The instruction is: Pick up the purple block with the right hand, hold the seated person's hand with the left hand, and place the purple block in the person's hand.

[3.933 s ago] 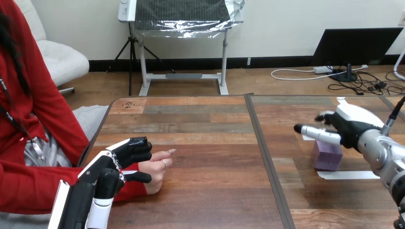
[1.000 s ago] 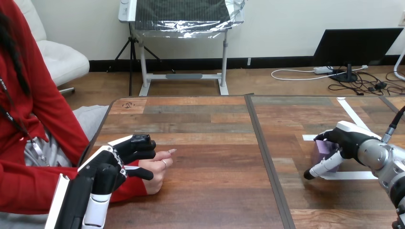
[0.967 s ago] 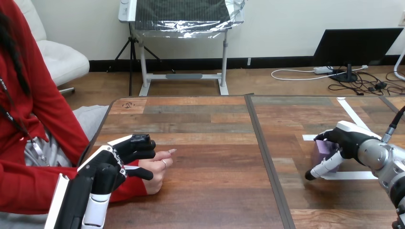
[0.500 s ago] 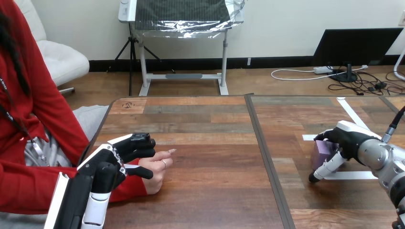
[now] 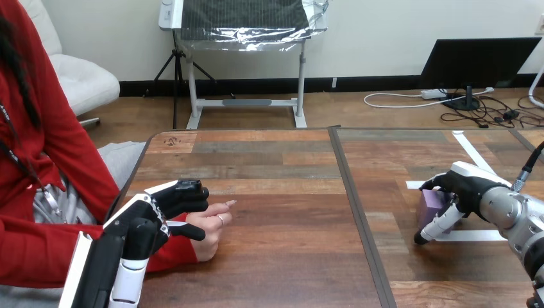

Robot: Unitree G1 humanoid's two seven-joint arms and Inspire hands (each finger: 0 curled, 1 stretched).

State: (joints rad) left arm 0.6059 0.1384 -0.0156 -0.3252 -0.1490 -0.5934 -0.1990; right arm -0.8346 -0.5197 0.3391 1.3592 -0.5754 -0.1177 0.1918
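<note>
The purple block (image 5: pixel 429 207) stands on the table's right half, mostly hidden behind my right hand (image 5: pixel 467 187). That hand reaches over it from the right, its fingers (image 5: pixel 437 226) curled over the block's top toward the far side and its thumb across the near side. The person's hand (image 5: pixel 213 224) rests on the table at the left, loosely curled. My left hand (image 5: pixel 151 217) hovers above the table on the near side of it, with fingers (image 5: pixel 186 193) half curled.
White tape strips (image 5: pixel 473 235) mark the table around the block. A dark seam (image 5: pixel 360 212) runs front to back between the two tabletop halves. Bare wood lies between the person's hand and the block.
My right hand came down from above the block and curled its fingers round it; over the last second the fingers drew in slightly. The left hand and the person's hand stayed put.
</note>
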